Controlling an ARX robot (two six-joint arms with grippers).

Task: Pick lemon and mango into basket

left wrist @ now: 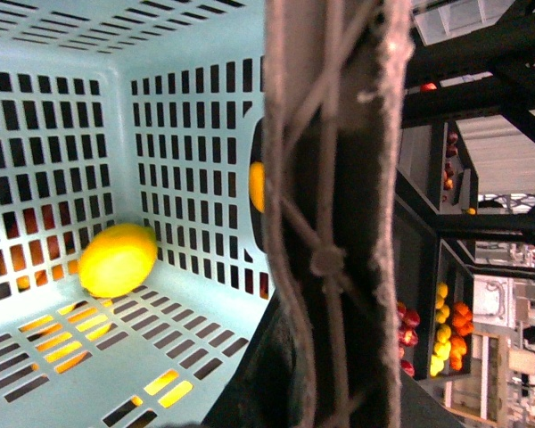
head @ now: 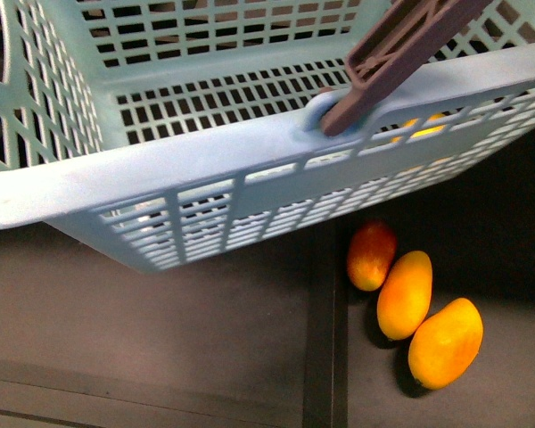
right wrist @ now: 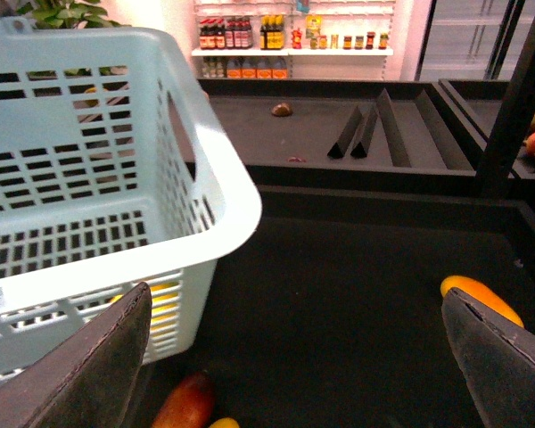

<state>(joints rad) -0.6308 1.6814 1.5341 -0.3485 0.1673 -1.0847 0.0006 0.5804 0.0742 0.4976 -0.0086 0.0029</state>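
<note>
The light teal basket (head: 205,187) hangs above the dark display and fills the top of the front view. Its brown handle (left wrist: 334,214) runs through my left gripper (left wrist: 325,392), which is shut on it. The yellow lemon (left wrist: 118,259) lies on the slotted floor inside the basket, near a corner. The dark red mango (head: 371,255) lies on the black surface below the basket's near wall, touching one of two longer yellow-orange mangoes (head: 405,294). My right gripper (right wrist: 294,374) is open and empty above the dark surface, with the red mango (right wrist: 189,403) near its left finger (right wrist: 98,374).
A black divider strip (head: 325,339) runs beside the mangoes. One yellow-orange mango (right wrist: 480,297) lies close to the right gripper's other finger. Dark wedge dividers (right wrist: 361,134) stand further back. Shelves of red, yellow and orange fruit (left wrist: 446,330) show beyond the handle.
</note>
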